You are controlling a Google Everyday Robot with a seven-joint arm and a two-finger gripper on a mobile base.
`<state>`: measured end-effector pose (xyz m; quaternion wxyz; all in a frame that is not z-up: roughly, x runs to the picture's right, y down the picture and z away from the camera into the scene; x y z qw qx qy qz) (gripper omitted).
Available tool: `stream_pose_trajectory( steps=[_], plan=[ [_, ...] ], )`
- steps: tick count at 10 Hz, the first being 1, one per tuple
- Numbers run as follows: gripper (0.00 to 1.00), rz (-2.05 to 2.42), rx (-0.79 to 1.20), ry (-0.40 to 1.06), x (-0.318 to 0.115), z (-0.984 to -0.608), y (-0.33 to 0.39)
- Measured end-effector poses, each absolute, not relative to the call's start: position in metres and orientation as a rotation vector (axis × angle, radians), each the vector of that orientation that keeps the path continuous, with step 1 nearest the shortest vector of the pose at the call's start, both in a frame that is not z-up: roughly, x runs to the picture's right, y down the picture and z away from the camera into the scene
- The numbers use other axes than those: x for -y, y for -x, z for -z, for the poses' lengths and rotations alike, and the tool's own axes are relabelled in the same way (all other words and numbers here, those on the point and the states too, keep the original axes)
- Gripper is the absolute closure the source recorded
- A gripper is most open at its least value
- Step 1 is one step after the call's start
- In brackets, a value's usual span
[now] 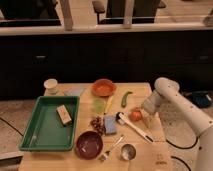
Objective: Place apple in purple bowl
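Note:
The apple (135, 115), small and red-orange, rests on the wooden table (150, 157) right of centre. My gripper (145, 116) is low over the table, right against the apple's right side, at the end of the white arm (167, 89) that reaches in from the right. The purple bowl (89, 144), dark maroon with a glossy inside, sits near the table's front edge, left of and nearer than the apple.
An orange bowl (104, 87) and a green pepper (126, 98) lie behind the apple. A white-handled brush (135, 128), a blue sponge (110, 125), grapes (95, 123), a fork (111, 148) and a steel cup (128, 151) lie between apple and purple bowl. A green tray (35, 135) is at left, a white cup (50, 85) behind it.

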<state>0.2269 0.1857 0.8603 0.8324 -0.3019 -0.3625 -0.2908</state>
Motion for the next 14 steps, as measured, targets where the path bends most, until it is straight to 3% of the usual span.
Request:
stream_pose_trajectory(
  steps=[3,6,10,12,14],
  plan=[
    [0.21,0.626,0.766,0.626,-0.182,-0.8584,-0.2223],
    [0.48,0.637,0.768,0.621,-0.1824,-0.8561,-0.2212],
    [0.92,0.646,0.785,0.616,-0.184,-0.8563,-0.2204],
    [1.0,0.648,0.787,0.616,-0.1851,-0.8555,-0.221],
    [1.0,0.647,0.785,0.611,-0.1859,-0.855,-0.2217]
  ],
)
